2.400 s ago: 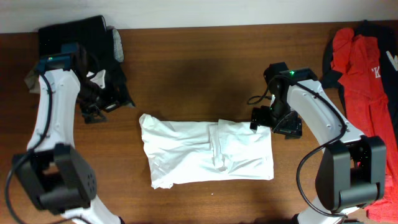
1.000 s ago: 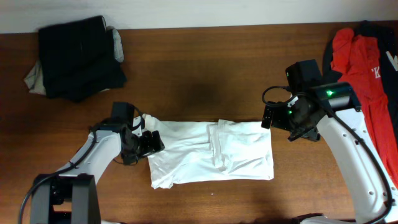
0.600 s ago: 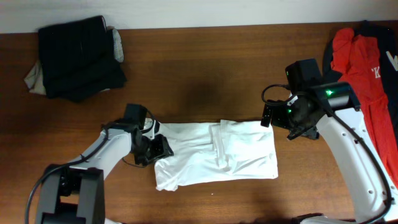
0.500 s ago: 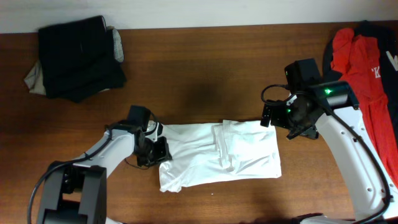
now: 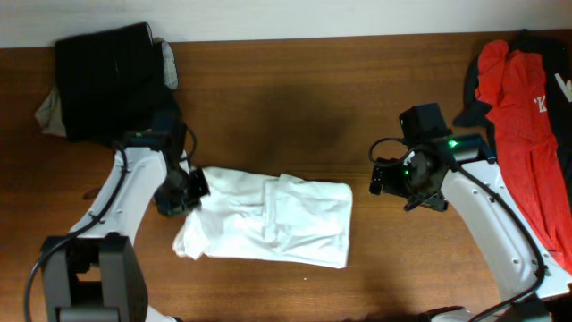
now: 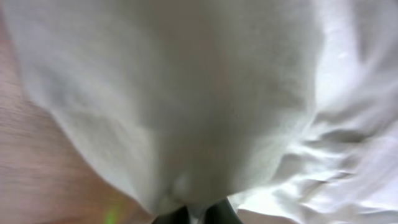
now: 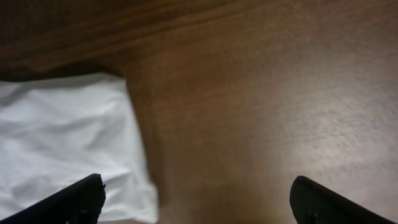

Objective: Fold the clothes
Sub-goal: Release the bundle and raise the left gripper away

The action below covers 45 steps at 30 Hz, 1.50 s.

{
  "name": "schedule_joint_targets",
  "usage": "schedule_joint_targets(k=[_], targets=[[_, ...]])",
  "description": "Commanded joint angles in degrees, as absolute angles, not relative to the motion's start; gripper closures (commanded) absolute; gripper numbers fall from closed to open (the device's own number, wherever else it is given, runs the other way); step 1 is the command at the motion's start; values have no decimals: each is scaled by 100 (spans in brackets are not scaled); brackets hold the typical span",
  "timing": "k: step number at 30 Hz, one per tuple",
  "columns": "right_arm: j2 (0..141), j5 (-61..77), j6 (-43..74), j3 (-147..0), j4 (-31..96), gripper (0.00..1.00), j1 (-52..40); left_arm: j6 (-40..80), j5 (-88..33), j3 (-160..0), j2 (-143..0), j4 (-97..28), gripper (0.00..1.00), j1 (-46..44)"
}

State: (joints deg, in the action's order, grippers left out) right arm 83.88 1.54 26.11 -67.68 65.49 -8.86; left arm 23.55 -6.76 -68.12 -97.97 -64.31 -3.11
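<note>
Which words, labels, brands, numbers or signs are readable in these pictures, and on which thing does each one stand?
"K" (uncertain): a small white mark on the red garment at the right; it is too small to read surely.
white T-shirt: no print shows on it.
dark clothes at the far left: no text shows.
No other text can be read in any view.

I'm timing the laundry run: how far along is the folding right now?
Done: the dark garment at top left looks folded. In hand: the white T-shirt is a folded strip, the left gripper shut on its left end; the right gripper hangs open, clear of it. Left: probably another fold of the shirt, then the red garment, unfolded at the right edge.
</note>
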Motion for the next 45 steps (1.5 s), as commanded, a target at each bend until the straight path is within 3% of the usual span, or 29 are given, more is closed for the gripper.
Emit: schedule_joint_targets(k=[1, 5, 15, 21, 22, 23, 24, 27, 28, 29, 33, 39, 42, 45], targets=[[8407, 281, 2593, -6307, 6077, 1, -860, 2440, -530, -7677, -9636, -6851, 100, -427], [8407, 668, 2593, -5756, 5356, 1, -860, 2438, -902, -7881, -9389, -6993, 100, -978], [8412, 731, 2589, -5714, 5070, 1, -854, 2440, -1017, -7878, -9432, -6775, 99, -3208], [8412, 790, 2449, -5719, 5052, 1, -657, 2443, -1028, -7878, -9944, -6460, 95, -3859], [8412, 899, 2388, -5719, 5054, 1, -561, 2443, -1028, -7878, -9998, -6381, 93, -3911], [8412, 1118, 2255, -5719, 5068, 1, -390, 2443, -1028, -7878, -10092, -6276, 80, -3979], [8412, 1321, 2112, -5719, 5092, 1, -242, 2443, -1028, -7878, -10145, -6219, 75, -4016], [8412, 1505, 1970, -5719, 5242, 1, 134, 2440, -1122, -7878, -10289, -5935, 69, -4064], [8412, 1505, 1970, -5719, 5301, 1, 228, 2440, -1260, -7878, -10326, -5811, 39, -4062], [8412, 1505, 1968, -5719, 5334, 1, 259, 2440, -1293, -7881, -10350, -5717, 27, -4062], [8412, 1516, 1883, -5721, 5376, 1, 268, 2093, -1219, -8296, -10300, -5787, 26, -3900], [8412, 1632, 1861, -5721, 5415, 1, 266, 2119, -703, -9504, -10237, -7537, 22, -2596], [8412, 1634, 1863, -5721, 5367, 1, 266, 2099, -775, -9233, -10361, -7395, 19, -2394], [8412, 1634, 1863, -5721, 5393, 1, 266, 1765, -1658, -9196, -10796, -6947, 19, -2473]])
